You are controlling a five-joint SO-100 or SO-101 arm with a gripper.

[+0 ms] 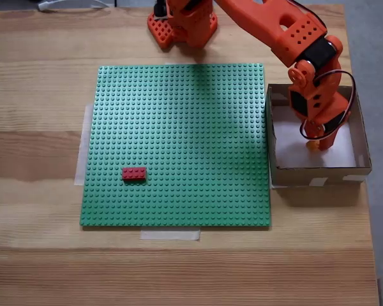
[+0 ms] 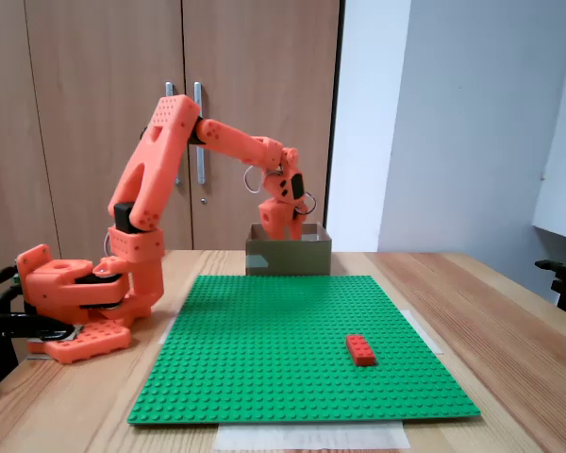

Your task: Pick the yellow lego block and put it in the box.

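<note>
- A pale wooden table (image 1: 38, 95) carries the whole setup, with brown wooden cabinet doors (image 2: 94, 57) and a white wall behind it in a fixed view.
- The small yellow lego block (image 1: 313, 145) shows as a yellow-orange spot inside the box, just above its white floor, at the tips of the orange two-finger gripper (image 1: 319, 144).
- The gripper reaches down into the box; whether its fingers clamp the block or have let it go cannot be told.
- The square brown cardboard box (image 1: 319, 173) with low walls and tape patches sits touching the right edge of the green studded baseplate (image 1: 179, 127).
- A small red studded brick (image 1: 134, 173) rests on the baseplate, well apart from the box.
</note>
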